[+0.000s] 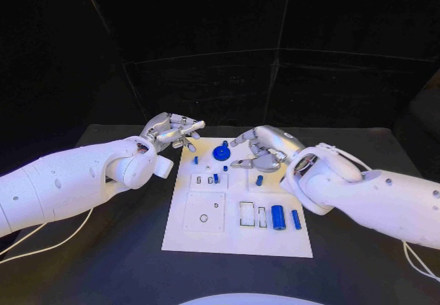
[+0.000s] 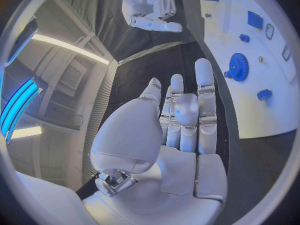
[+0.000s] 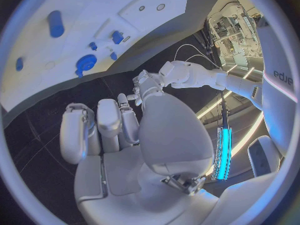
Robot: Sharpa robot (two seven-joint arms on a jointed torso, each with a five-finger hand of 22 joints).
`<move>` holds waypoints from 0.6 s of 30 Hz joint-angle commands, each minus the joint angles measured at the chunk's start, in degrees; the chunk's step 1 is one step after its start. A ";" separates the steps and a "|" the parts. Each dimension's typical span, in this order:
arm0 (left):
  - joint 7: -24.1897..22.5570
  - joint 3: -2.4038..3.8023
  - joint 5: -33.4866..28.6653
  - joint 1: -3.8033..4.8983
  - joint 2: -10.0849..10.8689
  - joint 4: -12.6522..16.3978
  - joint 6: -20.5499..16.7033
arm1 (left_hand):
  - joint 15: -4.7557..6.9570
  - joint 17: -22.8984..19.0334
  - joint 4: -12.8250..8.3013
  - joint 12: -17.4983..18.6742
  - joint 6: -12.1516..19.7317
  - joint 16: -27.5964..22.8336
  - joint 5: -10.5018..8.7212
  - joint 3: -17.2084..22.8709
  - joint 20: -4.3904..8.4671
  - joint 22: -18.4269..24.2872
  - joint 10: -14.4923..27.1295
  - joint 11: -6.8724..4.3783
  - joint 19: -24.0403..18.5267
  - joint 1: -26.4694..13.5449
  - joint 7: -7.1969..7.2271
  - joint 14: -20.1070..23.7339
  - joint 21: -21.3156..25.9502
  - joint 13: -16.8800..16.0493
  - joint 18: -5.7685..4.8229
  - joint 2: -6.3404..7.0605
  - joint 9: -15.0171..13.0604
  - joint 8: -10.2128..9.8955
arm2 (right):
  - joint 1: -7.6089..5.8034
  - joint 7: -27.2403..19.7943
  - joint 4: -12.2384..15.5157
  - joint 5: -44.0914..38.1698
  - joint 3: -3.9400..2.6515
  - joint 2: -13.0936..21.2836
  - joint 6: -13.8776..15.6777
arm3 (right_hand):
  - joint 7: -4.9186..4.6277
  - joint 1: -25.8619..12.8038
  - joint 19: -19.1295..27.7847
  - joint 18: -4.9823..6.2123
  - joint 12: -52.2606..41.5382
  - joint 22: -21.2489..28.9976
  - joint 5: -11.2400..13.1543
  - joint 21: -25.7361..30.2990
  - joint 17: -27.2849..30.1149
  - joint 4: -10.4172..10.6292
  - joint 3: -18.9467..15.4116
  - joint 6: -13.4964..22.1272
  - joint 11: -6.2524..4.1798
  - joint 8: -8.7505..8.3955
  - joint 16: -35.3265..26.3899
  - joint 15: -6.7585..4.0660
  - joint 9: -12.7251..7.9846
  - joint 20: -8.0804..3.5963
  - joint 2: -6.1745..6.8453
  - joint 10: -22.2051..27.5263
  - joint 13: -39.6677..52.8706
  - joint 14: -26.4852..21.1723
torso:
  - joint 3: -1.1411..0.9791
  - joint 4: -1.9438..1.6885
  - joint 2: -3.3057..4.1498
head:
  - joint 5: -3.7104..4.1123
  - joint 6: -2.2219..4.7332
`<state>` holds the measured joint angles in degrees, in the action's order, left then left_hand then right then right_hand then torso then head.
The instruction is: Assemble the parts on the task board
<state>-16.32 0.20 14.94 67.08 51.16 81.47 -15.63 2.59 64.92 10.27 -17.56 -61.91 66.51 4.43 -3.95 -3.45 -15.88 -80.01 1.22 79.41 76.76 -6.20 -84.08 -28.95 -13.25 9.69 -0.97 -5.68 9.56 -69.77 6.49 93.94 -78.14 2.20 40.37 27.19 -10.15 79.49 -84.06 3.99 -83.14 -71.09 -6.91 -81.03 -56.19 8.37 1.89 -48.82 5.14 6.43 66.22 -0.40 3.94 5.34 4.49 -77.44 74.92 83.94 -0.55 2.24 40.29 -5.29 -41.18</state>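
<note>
Both hands hang over the far end of the task board (image 1: 236, 244), which lies on the black bench (image 1: 110, 254). The left hand (image 1: 170, 133) sits just off the board's far left corner, its index finger straight and another finger curled in toward the palm, with nothing between them. The right hand (image 1: 261, 150) is over the far middle of the board, fingers curled downward; from the head view I cannot tell whether it pinches anything.

The blue gear (image 1: 221, 153) stands on the board between the two hands, close beside the right hand's fingertips, with a small blue peg (image 1: 193, 160) nearer the left hand. Standing so close to the gear, both hands seem placed to work on that far row, probably the gear first. The two blue cylinders (image 1: 278, 217) lie well behind the right hand, toward the robot, beside the empty rectangular slots (image 1: 246, 213), so they look untouched and waiting.

The left wrist view adds what the head view hides: the palm is bare and the index finger points along the board's edge with the gear (image 2: 237, 66) just beside it. The right wrist view shows that hand's fingers (image 3: 78, 132) bent inward with nothing seen between them.
</note>
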 commanded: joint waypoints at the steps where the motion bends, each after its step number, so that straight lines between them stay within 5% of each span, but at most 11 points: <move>1: 15.30 0.13 17.03 1.33 0.08 -0.29 8.75 | 0.48 10.86 1.88 -5.53 -0.89 10.67 -0.34 -0.99 0.53 -8.01 -0.58 -0.48 0.40 -2.21 0.44 -4.43 -7.74 -4.75 -0.46 -0.66 -1.20 1.14 | -1.42 -6.22 0.87 10.28 -0.22 3.08 -1.09 | 0.00 0.49 0.30 -0.27 0.39 0.27 -0.53 0.39 0.06 -0.26 0.05 -0.53 -0.05 0.34 0.15 0.28 0.06 0.30 -0.09 0.57 2.69 1.01 | -0.26 0.18 -1.03 | -0.04 -0.09; 3: 20.92 0.12 21.84 2.15 -0.07 -0.37 12.18 | 0.44 17.16 4.03 -17.14 -0.54 16.61 -0.47 -2.55 1.13 -16.26 1.71 -0.71 0.19 -3.83 1.17 -4.70 -15.64 -15.93 -1.15 -0.42 -3.04 3.06 | -2.19 -6.28 1.08 11.87 -0.30 5.22 -1.71 | 0.01 0.46 0.33 -0.26 0.39 0.33 -0.65 0.42 0.06 -0.23 -0.03 -0.60 -0.06 0.38 0.15 0.27 0.06 0.29 -0.13 0.55 2.70 1.00 | -0.37 0.25 -1.42 | -0.10 -0.29; 4: 23.03 0.12 23.56 2.45 -0.20 -0.39 13.42 | 0.48 18.94 5.26 -26.03 0.42 18.28 -0.41 -3.97 1.33 -20.08 3.87 -1.19 -0.82 -4.03 1.29 -4.73 -19.56 -24.50 -1.35 0.26 -4.75 4.83 | -2.42 -6.25 1.12 12.39 -0.32 6.00 -1.84 | 0.03 0.43 0.32 -0.26 0.38 0.30 -0.73 0.41 0.06 -0.21 -0.10 -0.64 -0.07 0.40 0.15 0.26 0.07 0.29 -0.15 0.54 2.71 1.00 | -0.40 0.30 -1.53 | -0.15 -0.35; 5: 25.54 0.12 25.49 2.81 -0.43 -0.43 14.92 | 0.67 20.26 6.12 -31.70 0.96 19.46 -0.22 -4.24 1.28 -23.10 5.44 -1.03 -1.46 -4.06 1.31 -4.82 -22.41 -30.31 -1.67 -0.65 -5.91 6.07 | -2.65 -6.19 1.13 13.04 -0.33 6.89 -1.92 | 0.03 0.41 0.32 -0.27 0.38 0.27 -0.77 0.40 0.06 -0.20 -0.13 -0.66 -0.08 0.41 0.15 0.26 0.07 0.29 -0.16 0.53 2.71 1.00 | -0.46 0.30 -1.74 | -0.24 -0.46; 6: 27.84 0.12 27.25 3.15 -0.70 -0.47 16.34 | 0.56 20.56 5.81 -33.75 1.49 19.68 -0.33 -4.56 0.94 -24.99 6.58 -0.82 -2.01 -4.57 1.06 -4.79 -24.00 -32.61 -1.94 -1.46 -6.77 6.95 | -2.83 -6.09 1.12 13.69 -0.35 7.69 -1.97 | 0.04 0.37 0.33 -0.27 0.38 0.29 -0.87 0.41 0.07 -0.16 -0.21 -0.71 -0.09 0.44 0.15 0.25 0.07 0.28 -0.20 0.53 2.71 1.00 | -0.51 0.28 -1.91 | -0.26 -0.53; 9: 32.44 0.11 31.37 3.91 -1.68 -0.65 19.27 | 0.49 20.56 6.17 -36.74 2.71 19.64 -0.29 -5.49 0.76 -29.24 7.85 -0.67 -2.23 -5.28 1.15 -4.73 -27.58 -35.63 -2.13 -2.58 -8.61 8.83 | -3.13 -5.71 1.02 14.89 -0.36 9.20 -2.12 | 0.10 0.21 0.35 -0.26 0.40 0.31 -1.21 0.43 0.05 0.02 -0.46 -0.90 -0.13 0.55 0.18 0.22 0.09 0.25 -0.38 0.53 2.67 1.00 | -0.66 0.19 -2.30 | -0.27 -0.83; 13: 37.55 -0.01 36.48 4.98 -3.92 -1.69 22.61 | 0.27 18.48 6.19 -30.82 4.87 17.72 -0.28 -6.12 0.30 -26.32 13.28 -0.17 -4.31 -4.84 0.72 -4.08 -25.35 -29.34 -1.53 -3.12 -10.02 9.97 | -3.34 -5.25 0.92 15.75 -0.37 10.49 -2.24 | 0.12 0.08 0.39 -0.25 0.43 0.40 -1.43 0.48 0.07 0.19 -0.69 -0.97 -0.16 0.59 0.17 0.20 0.08 0.24 -0.48 0.57 2.61 1.00 | -0.86 0.10 -2.76 | -0.38 -1.19; 14: 38.48 -0.26 37.27 5.24 -4.47 -1.98 23.04 | 0.21 19.51 6.17 -30.73 5.27 18.62 -0.29 -6.36 0.29 -30.96 13.64 -0.11 -2.70 -4.97 0.69 -4.38 -29.02 -29.22 -2.24 -3.26 -10.36 10.28 | -3.37 -5.17 0.88 15.85 -0.37 10.65 -2.27 | 0.13 0.05 0.40 -0.24 0.44 0.44 -1.50 0.51 0.06 0.24 -0.76 -0.99 -0.16 0.60 0.18 0.20 0.08 0.23 -0.51 0.58 2.59 1.00 | -0.91 0.10 -2.83 | -0.39 -1.27; 15: 39.54 -0.70 38.08 5.59 -5.15 -2.39 23.56 | 0.16 21.77 6.08 -30.98 5.96 20.61 -0.27 -6.85 0.31 -43.47 14.05 -0.05 1.85 -5.16 0.66 -5.03 -38.99 -29.37 -4.23 -3.51 -11.09 11.02 | -3.40 -5.10 0.80 15.95 -0.38 10.78 -2.33 | 0.13 0.05 0.40 -0.24 0.44 0.44 -1.50 0.51 0.06 0.24 -0.76 -0.99 -0.16 0.60 0.18 0.20 0.08 0.23 -0.51 0.58 2.59 1.00 | -0.95 0.10 -2.88 | -0.40 -1.32; 18: 41.95 -2.03 39.98 6.57 -7.11 -3.63 24.66 | 0.21 24.72 6.13 -34.61 7.01 23.19 -0.31 -8.13 0.30 -50.68 12.66 -0.24 3.61 -5.47 0.77 -5.82 -44.87 -32.76 -5.26 -3.95 -12.98 13.15 | -3.45 -4.81 0.56 16.14 -0.38 10.99 -2.57 | 0.12 -0.04 0.55 -0.16 0.56 0.86 -1.69 0.72 0.12 0.37 -0.92 -0.95 -0.17 0.58 0.15 0.19 0.06 0.22 -0.60 0.79 2.38 0.99 | -1.01 0.12 -3.05 | -0.42 -1.43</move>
<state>19.00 -1.86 48.77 73.42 44.31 78.18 4.52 2.88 74.94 16.46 -52.03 -55.07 89.45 4.18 -11.91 -3.15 -65.84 -67.21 0.99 82.80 71.05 -5.41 -84.17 -73.25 -45.93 5.23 -4.49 -18.52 22.54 -73.08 2.03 94.51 -64.00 1.87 51.32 25.47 -9.91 79.48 -83.86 3.99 -82.91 -70.28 -8.44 -80.48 -56.13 8.68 1.22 -49.39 5.01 6.64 66.22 -0.40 3.93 5.53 4.50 -77.17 74.92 83.93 -1.42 2.38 37.54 -5.71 -42.51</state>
